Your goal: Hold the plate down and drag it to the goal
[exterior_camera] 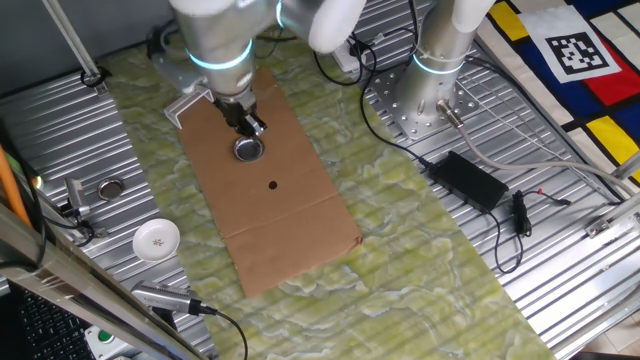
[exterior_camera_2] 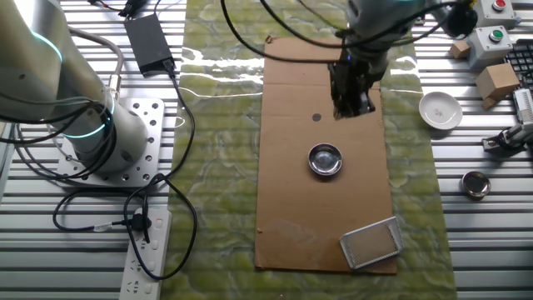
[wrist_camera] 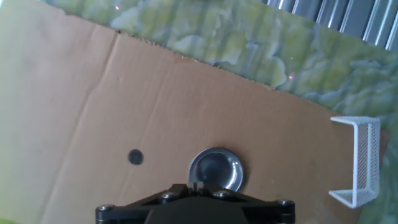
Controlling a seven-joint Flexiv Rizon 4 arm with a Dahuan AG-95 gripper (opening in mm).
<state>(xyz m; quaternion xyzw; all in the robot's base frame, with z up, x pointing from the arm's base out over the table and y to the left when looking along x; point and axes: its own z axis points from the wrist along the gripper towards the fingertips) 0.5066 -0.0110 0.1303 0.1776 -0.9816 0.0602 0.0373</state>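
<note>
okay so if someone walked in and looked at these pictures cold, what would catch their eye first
Probably the long brown cardboard sheet lying on the green mat, with the small shiny plate sitting near its middle. Next, the dark gripper poised above the sheet, apart from the plate in the other fixed view. Then the white bracket goal at the sheet's corner, beyond the plate from the gripper.
</note>
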